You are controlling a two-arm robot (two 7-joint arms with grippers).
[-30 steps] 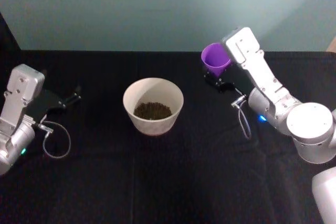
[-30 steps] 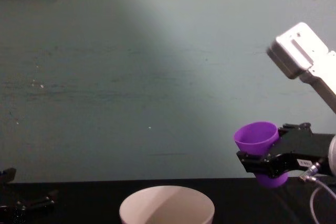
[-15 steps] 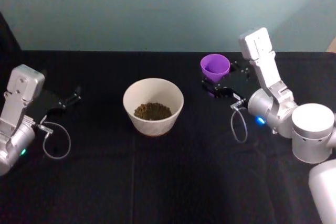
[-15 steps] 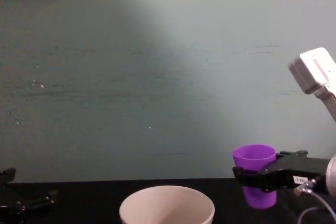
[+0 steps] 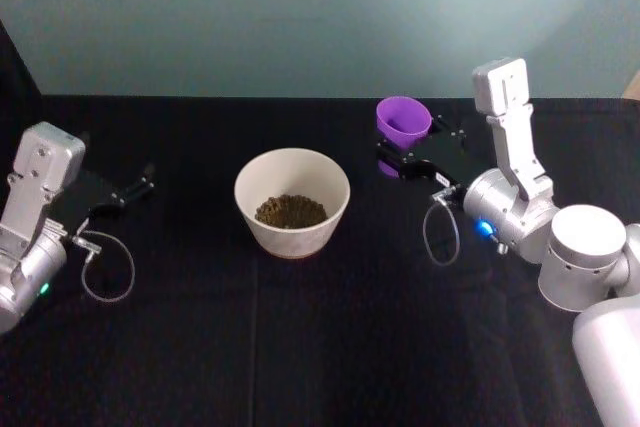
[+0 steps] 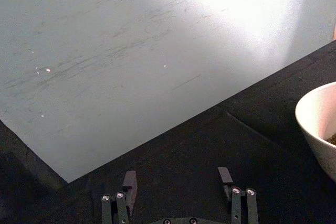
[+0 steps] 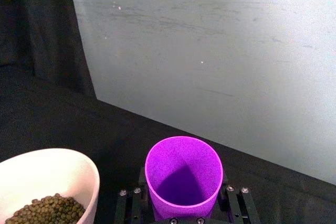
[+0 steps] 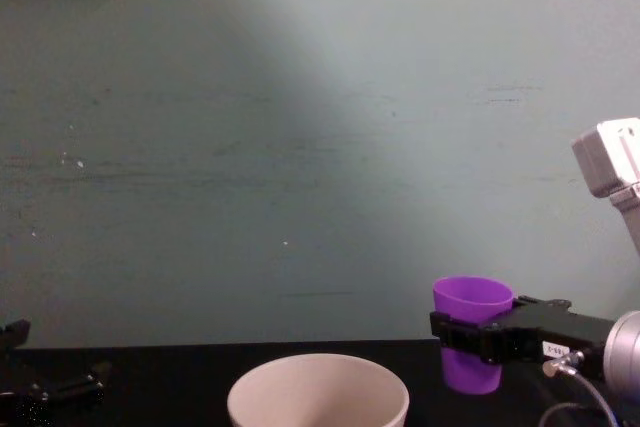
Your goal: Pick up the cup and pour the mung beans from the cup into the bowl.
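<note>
The purple cup (image 5: 403, 120) (image 7: 184, 176) (image 8: 471, 332) stands upright to the right of the bowl, low over the black table, and looks empty inside. My right gripper (image 5: 410, 147) (image 7: 184, 203) (image 8: 475, 339) is shut on the cup around its lower half. The cream-white bowl (image 5: 292, 202) (image 8: 318, 391) (image 7: 50, 174) sits at the table's middle with mung beans (image 5: 290, 211) (image 7: 47, 211) in its bottom. My left gripper (image 5: 135, 187) (image 6: 178, 182) rests open at the far left, apart from the bowl (image 6: 317, 129).
A black cloth covers the table (image 5: 300, 347). A pale green wall (image 8: 300, 147) rises right behind it. Loose cable loops hang from each wrist, one at the left (image 5: 105, 272) and one at the right (image 5: 438, 232).
My right arm has lowered the cup and turned it from a tilt to upright, ending lower and a little farther back. The left arm has stayed still.
</note>
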